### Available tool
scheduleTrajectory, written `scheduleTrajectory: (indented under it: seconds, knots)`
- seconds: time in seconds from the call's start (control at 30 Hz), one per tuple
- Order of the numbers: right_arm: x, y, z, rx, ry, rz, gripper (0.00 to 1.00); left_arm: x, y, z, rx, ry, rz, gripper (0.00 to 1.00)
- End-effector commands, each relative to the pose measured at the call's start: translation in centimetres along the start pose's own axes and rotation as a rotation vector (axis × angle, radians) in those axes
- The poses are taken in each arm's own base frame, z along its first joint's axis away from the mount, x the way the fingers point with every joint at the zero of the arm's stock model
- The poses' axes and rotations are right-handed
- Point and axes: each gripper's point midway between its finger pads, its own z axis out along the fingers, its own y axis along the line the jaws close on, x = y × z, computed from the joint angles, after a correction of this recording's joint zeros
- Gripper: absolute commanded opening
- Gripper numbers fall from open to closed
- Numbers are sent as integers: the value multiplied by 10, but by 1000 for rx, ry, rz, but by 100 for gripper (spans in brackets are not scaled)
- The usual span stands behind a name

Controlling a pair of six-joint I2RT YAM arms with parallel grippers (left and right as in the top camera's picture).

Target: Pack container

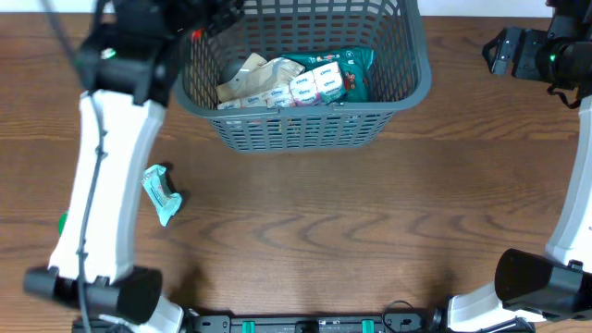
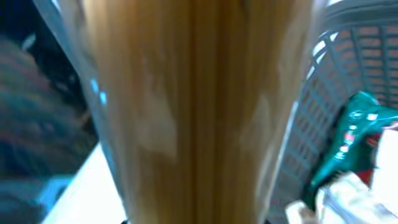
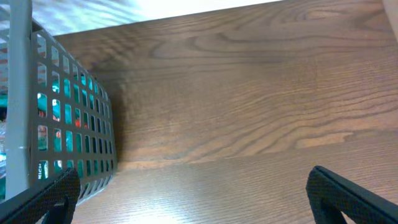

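Closest to us, in the left wrist view, a clear plastic packet of long pale-yellow spaghetti [image 2: 199,112] is filling almost the whole frame, standing upright and blurred. We are not seeing the fingers of our left gripper [image 1: 211,15] around it, but that gripper is pinching the packet. From overhead, that gripper is hovering at the far left corner of the large dark grey plastic basket with lattice-slotted sides [image 1: 296,129]. Our white left arm [image 1: 106,185] is reaching up the left side of the brown wooden tabletop [image 1: 370,213]. Just beside that arm, a small teal wrapped snack packet [image 1: 162,192] is lying flat on the tabletop, well apart from the basket.

The basket is sitting at the far middle of the tabletop, and several groceries are lying inside it. A crumpled beige paper packet [image 1: 250,79] is on the left, white-and-blue wrapped packs [image 1: 314,85] are in the middle, and a green foil bag [image 1: 356,63] is on the right, all touching one another. Through the left wrist camera we are glimpsing that green bag [image 2: 354,134] against the basket's slotted wall.

To the right, our right gripper [image 3: 196,199] is hovering over the tabletop near the basket's right wall. Its two black fingers [image 3: 354,199] are standing wide apart and holding nothing.
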Motion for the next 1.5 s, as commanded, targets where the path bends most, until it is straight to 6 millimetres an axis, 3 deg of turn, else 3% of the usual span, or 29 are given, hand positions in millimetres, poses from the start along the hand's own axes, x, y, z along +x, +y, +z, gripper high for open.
scheduleTrajectory:
  seconds: [0.0, 0.07, 0.2, 0.37, 0.4, 0.43, 0.6, 0.77, 0.93, 1.07, 1.17, 1.23, 1.33, 1.47]
  knots:
    - [2, -3, 5, 8, 15, -6, 99, 7, -8, 28, 20, 8, 84, 6]
    - [2, -3, 5, 8, 15, -6, 99, 29, -38, 57, 110, 59, 68, 6]
    - [3, -3, 5, 7, 19, -5, 99, 61, -95, 96, 263, 142, 48, 6]
    - [4, -3, 5, 7, 23, -5, 99, 83, -150, 123, 391, 205, 43, 6]
    - [5, -3, 5, 7, 25, -4, 99, 88, -157, 126, 409, 216, 40, 15]
    - [5, -3, 5, 7, 25, -4, 99, 92, -165, 129, 428, 229, 34, 34]
    - [5, -3, 5, 7, 25, -5, 99, 104, -177, 126, 468, 281, -16, 48]
    - [5, -3, 5, 8, 28, -5, 99, 98, -142, 111, 340, 333, 15, 66]
    - [6, -3, 5, 7, 29, -24, 99, 61, -78, 65, 142, 314, 48, 74]
    - [6, -3, 5, 6, 31, -24, 99, 21, -26, 5, -7, 225, -28, 80]
    - [6, -3, 5, 7, 31, -29, 99, 12, 6, -44, -108, 198, -167, 90]
    - [6, -3, 5, 7, 30, -32, 99, 24, 24, -74, -187, 236, -317, 100]
    - [6, -3, 5, 6, 30, -32, 99, 74, 37, -128, -336, 392, -671, 99]
    - [6, -3, 5, 6, 30, -32, 99, 147, 13, -193, -487, 649, -1147, 99]
